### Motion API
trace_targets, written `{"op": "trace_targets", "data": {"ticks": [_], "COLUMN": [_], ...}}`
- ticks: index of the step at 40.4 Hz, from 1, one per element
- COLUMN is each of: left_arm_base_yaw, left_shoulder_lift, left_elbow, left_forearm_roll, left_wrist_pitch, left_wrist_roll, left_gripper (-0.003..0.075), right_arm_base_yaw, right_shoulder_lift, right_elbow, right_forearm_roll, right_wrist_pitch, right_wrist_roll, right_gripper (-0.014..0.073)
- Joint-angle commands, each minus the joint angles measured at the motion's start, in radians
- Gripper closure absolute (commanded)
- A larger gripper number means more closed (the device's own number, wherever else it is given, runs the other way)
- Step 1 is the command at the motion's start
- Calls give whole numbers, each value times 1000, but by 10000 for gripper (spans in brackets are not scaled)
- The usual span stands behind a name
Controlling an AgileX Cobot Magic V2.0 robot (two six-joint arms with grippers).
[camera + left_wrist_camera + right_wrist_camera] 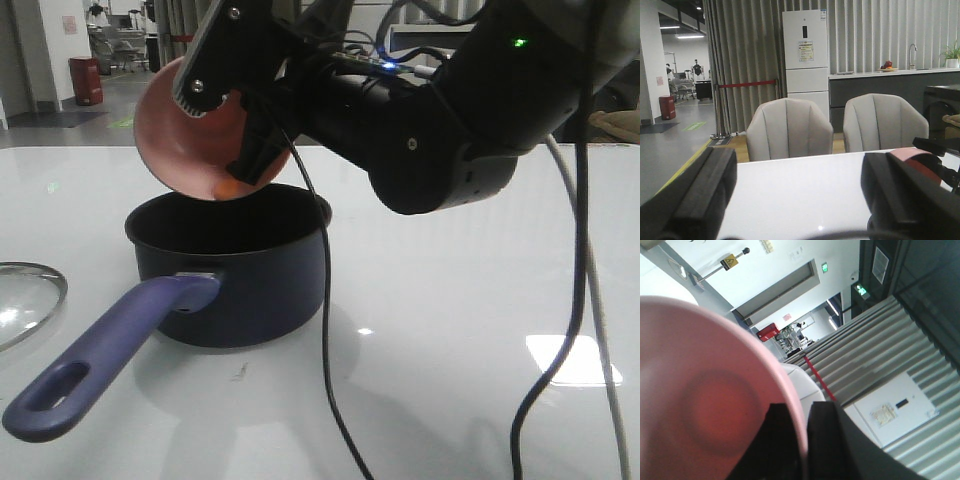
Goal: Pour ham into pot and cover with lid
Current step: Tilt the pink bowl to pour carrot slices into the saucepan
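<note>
My right gripper [226,100] is shut on the rim of a pink bowl [185,140], which it holds tipped steeply over the pot [235,270]. The pot is a dark navy saucepan with a black inside, and its purple-blue handle [105,365] points toward the front left. One small orange piece of ham [228,187] sits at the bowl's lowest edge, just above the pot's opening. In the right wrist view the fingers [827,440] pinch the bowl's rim [797,415]. The glass lid [25,300] lies flat at the left edge. My left gripper [800,195] is open and holds nothing.
Black cables [325,330] hang from the right arm down to the white table [450,330], in front of the pot. Two grey chairs [789,127] stand beyond the table's far edge. The pink bowl [912,154] shows behind the left gripper's finger.
</note>
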Motion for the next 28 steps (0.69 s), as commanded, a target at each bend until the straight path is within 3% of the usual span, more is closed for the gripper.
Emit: {"op": "trace_targets", "data": {"ticks": [1, 5, 9, 22, 28], "left_arm_base_yaw": [-6, -6, -6, -6, -6], "left_shoulder_lift": [10, 10, 10, 10, 10], "left_elbow": [-27, -27, -27, -27, -27], "left_forearm_roll": [0, 0, 0, 0, 0], "left_wrist_pitch": [-75, -75, -75, -75, -75], "left_wrist_roll": [-5, -5, -5, -5, -5], "left_gripper": [170, 171, 171, 171, 171], "right_arm_base_yaw": [6, 13, 13, 17, 17], "right_shoulder_lift": [-77, -105, -135, -169, -169], "right_elbow": [-27, -27, -27, 20, 39], "right_forearm_roll": [98, 208, 212, -42, -86], "right_wrist_pitch": [-191, -190, -191, -192, -192], "right_wrist_roll": [82, 135, 112, 19, -128], "right_gripper": [458, 458, 458, 458, 458]}}
